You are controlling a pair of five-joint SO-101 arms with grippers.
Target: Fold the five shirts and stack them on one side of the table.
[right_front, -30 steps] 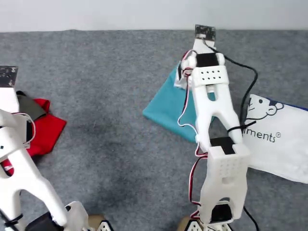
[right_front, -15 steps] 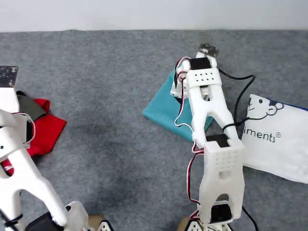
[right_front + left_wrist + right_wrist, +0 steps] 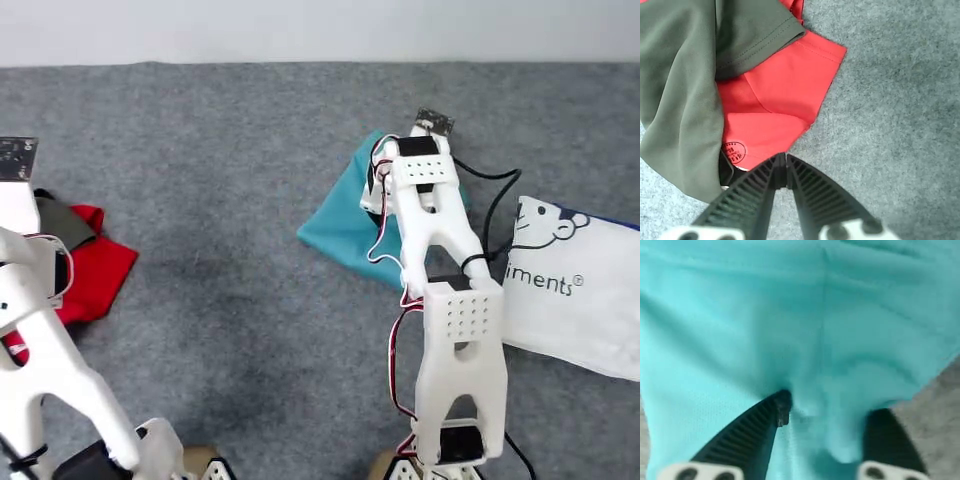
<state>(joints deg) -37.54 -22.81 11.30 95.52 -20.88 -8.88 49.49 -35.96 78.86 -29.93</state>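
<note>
Since the earlier frames the right arm [image 3: 440, 240] has come down onto the teal shirt [image 3: 335, 225]. Its jaws are part closed on a bunched fold of that shirt, mid-desk [image 3: 220, 200]. Risk: so thick and loose a pinch may slip, or may drag the whole shirt instead of folding it. Left arm [image 3: 40, 330]: jaws shut and empty, just beside the red shirt [image 3: 785, 95], which lies under an olive shirt [image 3: 680, 90].
</note>
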